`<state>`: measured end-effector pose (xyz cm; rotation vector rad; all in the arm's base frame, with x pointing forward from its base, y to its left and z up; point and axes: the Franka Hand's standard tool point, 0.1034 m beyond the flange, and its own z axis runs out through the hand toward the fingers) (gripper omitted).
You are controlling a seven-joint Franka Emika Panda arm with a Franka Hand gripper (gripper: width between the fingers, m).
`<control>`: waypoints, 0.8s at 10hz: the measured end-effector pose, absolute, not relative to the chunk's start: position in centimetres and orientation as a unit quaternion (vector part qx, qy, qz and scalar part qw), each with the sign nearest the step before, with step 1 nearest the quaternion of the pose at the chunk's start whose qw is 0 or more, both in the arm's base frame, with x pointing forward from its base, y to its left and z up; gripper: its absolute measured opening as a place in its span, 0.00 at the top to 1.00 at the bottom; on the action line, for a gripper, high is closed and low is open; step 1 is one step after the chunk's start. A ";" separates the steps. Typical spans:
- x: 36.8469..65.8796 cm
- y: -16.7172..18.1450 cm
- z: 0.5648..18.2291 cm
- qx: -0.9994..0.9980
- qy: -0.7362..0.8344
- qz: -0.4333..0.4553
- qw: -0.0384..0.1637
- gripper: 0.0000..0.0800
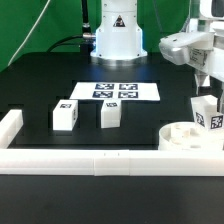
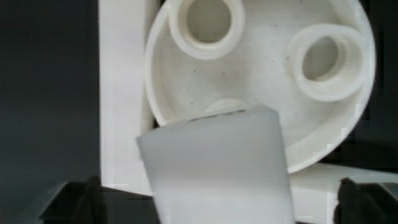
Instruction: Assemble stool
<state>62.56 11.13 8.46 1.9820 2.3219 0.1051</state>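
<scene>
The round white seat (image 1: 186, 136) lies on the black table at the exterior view's right, against the border rail. In the wrist view the seat (image 2: 196, 85) shows two raised socket holes. My gripper (image 1: 204, 88) hangs above the seat and is open around a white leg (image 1: 206, 112), which carries a tag and stands upright with its lower end at or just over the seat. In the wrist view the leg (image 2: 217, 165) sits between the dark fingertips (image 2: 79, 203) of my gripper (image 2: 221, 208) with space on both sides. Two more tagged legs (image 1: 66, 115) (image 1: 110, 114) stand on the table at the exterior view's left.
The long white border rail (image 1: 100, 160) runs along the table's near edge and turns up at the exterior view's left (image 1: 10, 128). The marker board (image 1: 116, 91) lies flat in the middle. The robot base (image 1: 116, 35) stands behind it.
</scene>
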 end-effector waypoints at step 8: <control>62.6 11.0 8.4 0.677 0.734 0.035 0.042 0.58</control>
